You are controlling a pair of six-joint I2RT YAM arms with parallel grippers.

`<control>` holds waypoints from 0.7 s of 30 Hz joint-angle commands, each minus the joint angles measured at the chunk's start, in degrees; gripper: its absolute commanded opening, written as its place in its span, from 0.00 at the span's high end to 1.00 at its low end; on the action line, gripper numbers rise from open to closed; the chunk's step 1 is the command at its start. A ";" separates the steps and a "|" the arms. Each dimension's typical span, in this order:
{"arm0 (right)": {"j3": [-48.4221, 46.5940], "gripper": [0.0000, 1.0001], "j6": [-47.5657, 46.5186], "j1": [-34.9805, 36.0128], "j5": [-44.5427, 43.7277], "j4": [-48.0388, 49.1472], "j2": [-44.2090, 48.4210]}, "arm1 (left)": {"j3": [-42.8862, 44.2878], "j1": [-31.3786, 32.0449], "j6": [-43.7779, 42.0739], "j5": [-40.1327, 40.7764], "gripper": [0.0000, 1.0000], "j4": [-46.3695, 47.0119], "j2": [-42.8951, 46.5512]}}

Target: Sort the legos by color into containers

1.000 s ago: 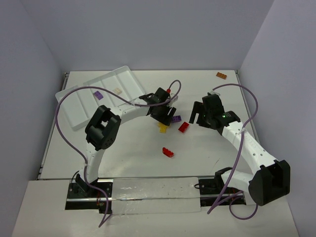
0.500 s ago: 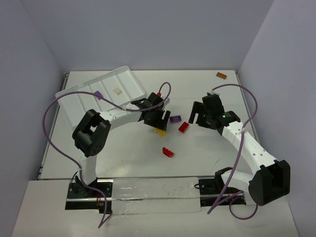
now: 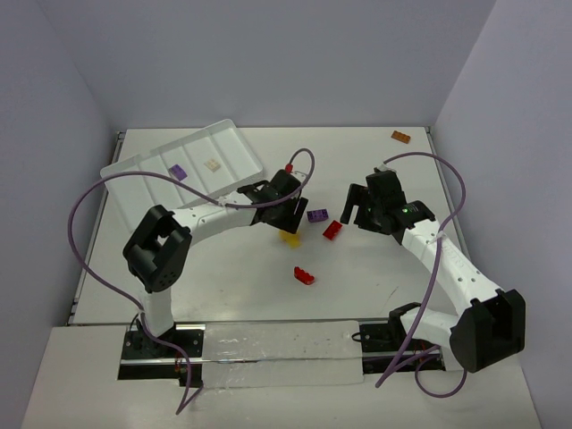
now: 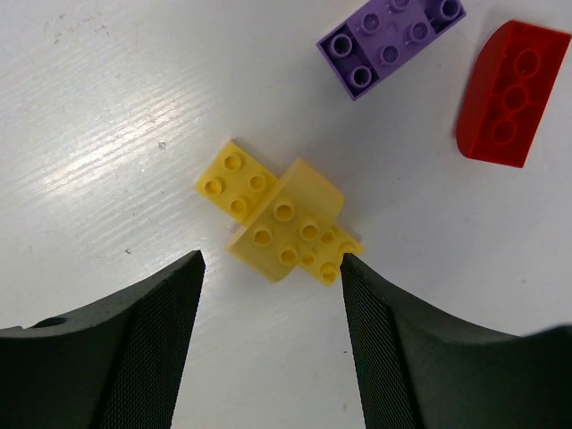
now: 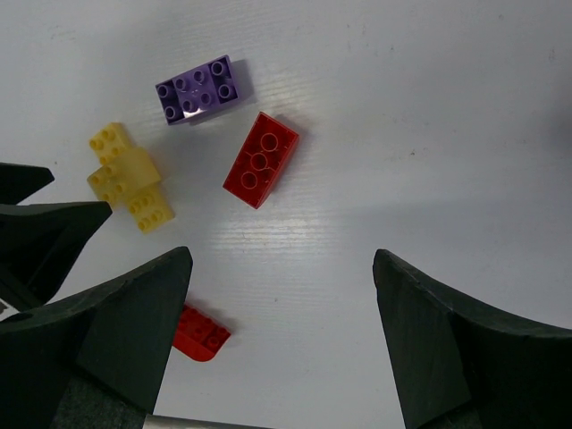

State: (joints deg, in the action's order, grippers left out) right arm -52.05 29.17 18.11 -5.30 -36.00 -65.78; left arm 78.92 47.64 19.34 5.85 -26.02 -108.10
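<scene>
Two joined yellow bricks lie on the table, right at the tips of the left gripper, whose jaws are apart and grip nothing. A purple brick and a red brick lie nearby. The right gripper hangs wide open above them.

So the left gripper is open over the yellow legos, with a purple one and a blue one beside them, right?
No, beside the purple lego lies a red lego, not a blue one; the left wrist view shows it. The left gripper is open over the yellow legos.
</scene>
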 commanded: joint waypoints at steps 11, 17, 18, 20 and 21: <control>-2.47 0.11 0.39 -0.27 0.20 1.58 -1.45 | 6.86 1.49 -11.46 0.95 0.32 -1.28 -6.72; -2.24 0.11 0.45 -0.24 0.11 1.66 -1.57 | 8.24 1.58 -12.01 0.25 0.35 -1.80 -8.53; -2.20 0.11 0.45 -0.20 0.11 1.70 -1.61 | 8.47 1.58 -12.08 0.18 0.37 -1.98 -8.90; -2.12 0.11 0.51 -0.21 0.11 1.72 -1.66 | 8.85 1.78 -12.13 0.40 0.38 -2.46 -9.57; -2.14 0.11 0.48 -0.27 0.15 1.76 -1.72 | 9.00 1.81 -12.16 0.63 0.39 -2.69 -9.88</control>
State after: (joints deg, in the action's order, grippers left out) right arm -52.18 29.15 18.11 -5.15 -35.84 -67.32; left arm 84.75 49.02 8.40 7.07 -27.56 -116.32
